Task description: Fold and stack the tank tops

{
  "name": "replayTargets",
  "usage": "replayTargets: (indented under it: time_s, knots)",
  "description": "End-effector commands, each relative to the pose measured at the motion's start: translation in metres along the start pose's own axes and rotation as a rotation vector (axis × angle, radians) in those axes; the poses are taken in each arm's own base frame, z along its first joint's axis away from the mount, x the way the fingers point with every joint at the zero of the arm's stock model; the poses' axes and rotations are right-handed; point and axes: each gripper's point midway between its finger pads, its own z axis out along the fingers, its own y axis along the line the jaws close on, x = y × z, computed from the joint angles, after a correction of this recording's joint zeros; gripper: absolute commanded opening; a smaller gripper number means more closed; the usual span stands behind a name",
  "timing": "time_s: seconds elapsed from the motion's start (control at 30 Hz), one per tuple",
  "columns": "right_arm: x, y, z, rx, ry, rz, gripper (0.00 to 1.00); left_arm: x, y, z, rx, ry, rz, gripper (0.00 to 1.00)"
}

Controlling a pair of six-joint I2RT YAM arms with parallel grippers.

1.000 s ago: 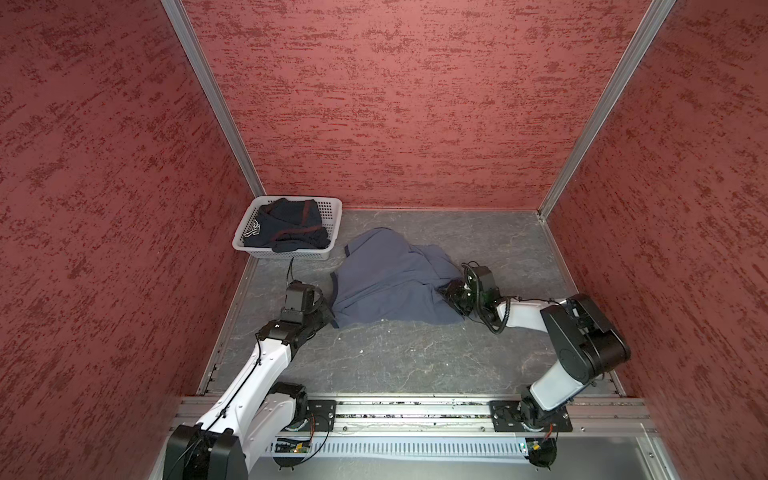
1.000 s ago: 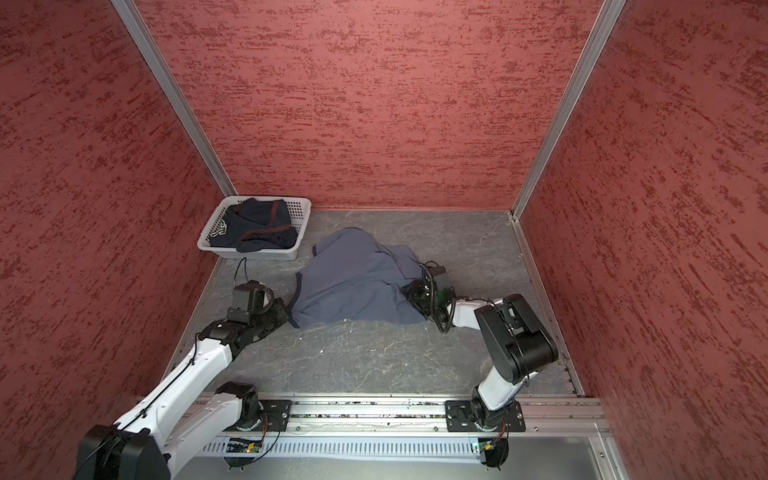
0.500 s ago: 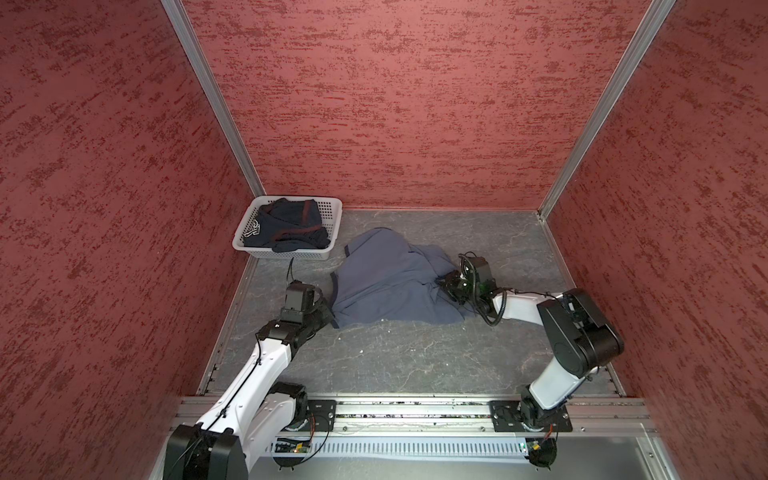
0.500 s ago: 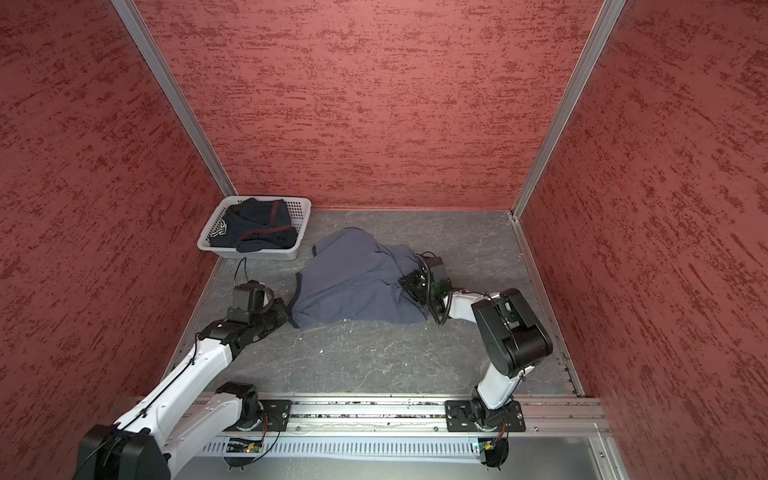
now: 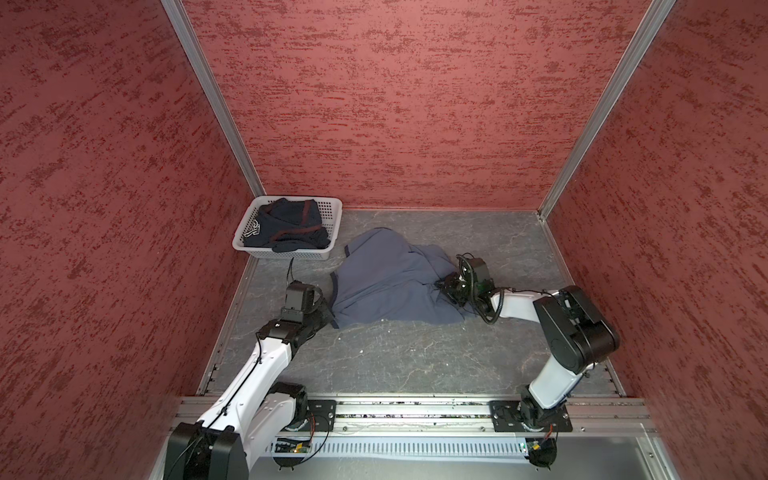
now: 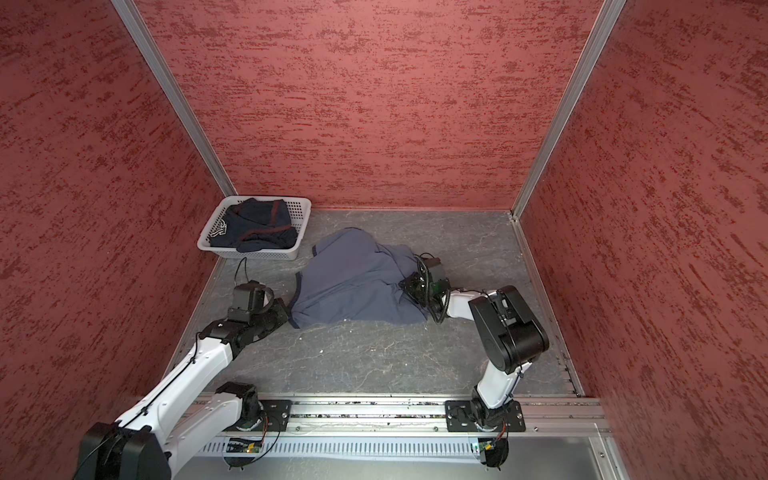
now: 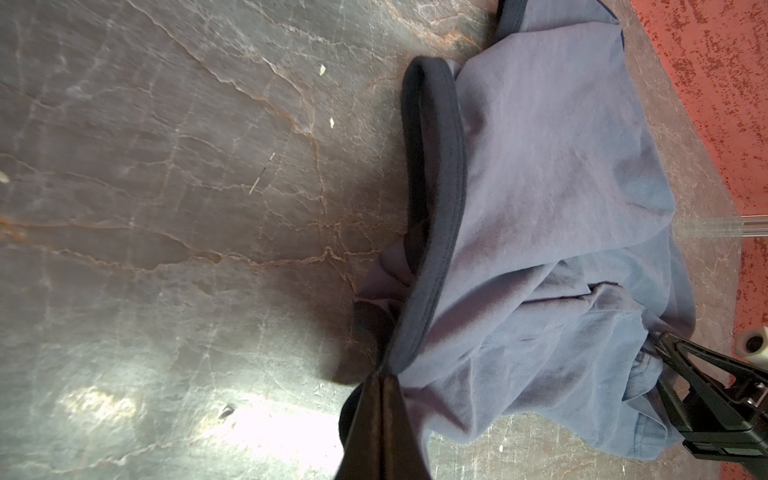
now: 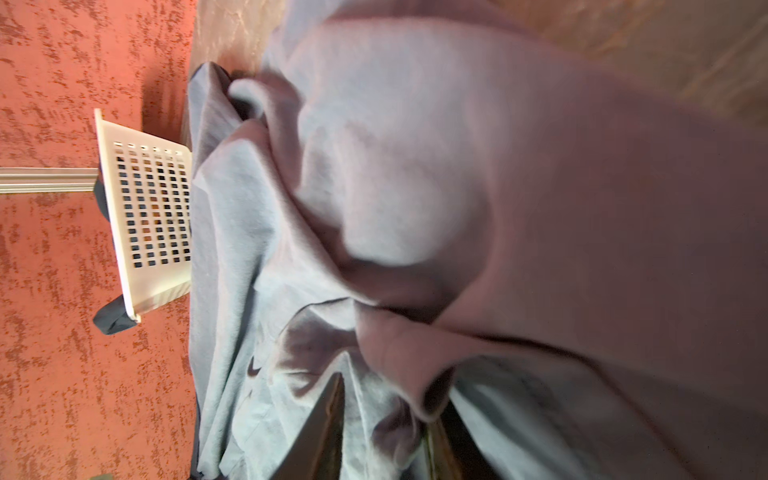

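Bimanual folding cell, early stage of the task. The slate-blue tank top [image 5: 386, 282] lies rumpled on the grey bench [image 5: 395, 357] at the middle of the scene, spread roughly left to right but not flat. Its right portion is bunched into ridges, and no crisp fold shows in either top view.

The left hand [image 7: 380, 378] is clenched on the garment's near-left corner, its two fingers pressed together where the navy trim [image 7: 440, 187] runs into them. The right hand [image 5: 446, 289] sits low at the garment's right edge. In the right wrist view a gathered ridge of blue cloth passes between its two fingers [image 8: 324, 415], so it is judged to be closing on that ridge but not yet gripping it, though blur leaves the contact itself unclear.

The dark navy tank top [image 5: 286, 226] with maroon trim lies crumpled inside the white perforated basket [image 5: 286, 252] at the far left, well apart from both hands.

Progress, as judged from this layout:
- Neither top is folded, and no stack exists.
- The blue top has yet to be pulled flat, folded and set down.
- The navy top has then to be taken out of the basket, folded and placed on the blue one.
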Motion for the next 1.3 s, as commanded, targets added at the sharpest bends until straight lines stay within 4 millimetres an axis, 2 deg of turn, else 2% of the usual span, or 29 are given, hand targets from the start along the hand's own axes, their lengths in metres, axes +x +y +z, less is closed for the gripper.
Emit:
replayTargets:
  time_s: [0.0,0.17,0.33,0.43,0.5,0.63,0.7,0.77,0.83,0.97,1.03,1.07,1.13,1.2,1.27]
  knots:
    - [0.000,-0.007,0.002,0.031,-0.014,0.010,0.27,0.000,0.002,0.000,0.001,-0.003,0.013,0.00]
    - [-0.005,-0.004,-0.007,0.023,-0.056,0.000,0.15,-0.001,0.001,-0.001,0.005,-0.004,0.012,0.00]
    - [-0.013,0.015,-0.027,-0.021,-0.110,-0.055,0.02,-0.006,-0.012,-0.009,0.065,0.002,-0.010,0.00]
    - [-0.023,0.034,-0.055,-0.030,-0.180,-0.111,0.00,-0.015,-0.026,-0.023,0.116,-0.018,-0.013,0.00]
    - [-0.032,0.056,-0.083,-0.059,-0.242,-0.167,0.00,-0.025,-0.037,-0.037,0.148,-0.042,-0.007,0.00]
    - [-0.041,0.119,-0.158,-0.178,-0.367,-0.340,0.00,-0.060,-0.070,-0.090,0.244,-0.161,0.040,0.00]
    - [-0.040,0.151,-0.199,-0.257,-0.424,-0.433,0.00,-0.079,-0.087,-0.128,0.291,-0.248,0.069,0.00]
    - [-0.037,0.181,-0.253,-0.323,-0.504,-0.526,0.00,-0.099,-0.104,-0.175,0.348,-0.363,0.097,0.00]
    - [-0.031,0.204,-0.298,-0.376,-0.563,-0.604,0.00,-0.111,-0.119,-0.222,0.412,-0.467,0.126,0.00]
    - [-0.015,0.235,-0.386,-0.469,-0.683,-0.697,0.00,-0.118,-0.142,-0.311,0.560,-0.661,0.172,0.00]
    - [-0.008,0.241,-0.420,-0.505,-0.741,-0.713,0.00,-0.115,-0.145,-0.342,0.619,-0.731,0.179,0.00]
    - [-0.006,0.243,-0.435,-0.517,-0.770,-0.717,0.00,-0.113,-0.147,-0.354,0.643,-0.752,0.184,0.00]
    - [-0.002,0.244,-0.452,-0.526,-0.801,-0.722,0.00,-0.109,-0.150,-0.366,0.677,-0.764,0.195,0.00]
    - [-0.002,0.244,-0.457,-0.520,-0.808,-0.723,0.00,-0.108,-0.154,-0.367,0.689,-0.752,0.211,0.00]
    - [-0.007,0.242,-0.452,-0.486,-0.806,-0.714,0.00,-0.111,-0.156,-0.359,0.672,-0.723,0.213,0.00]
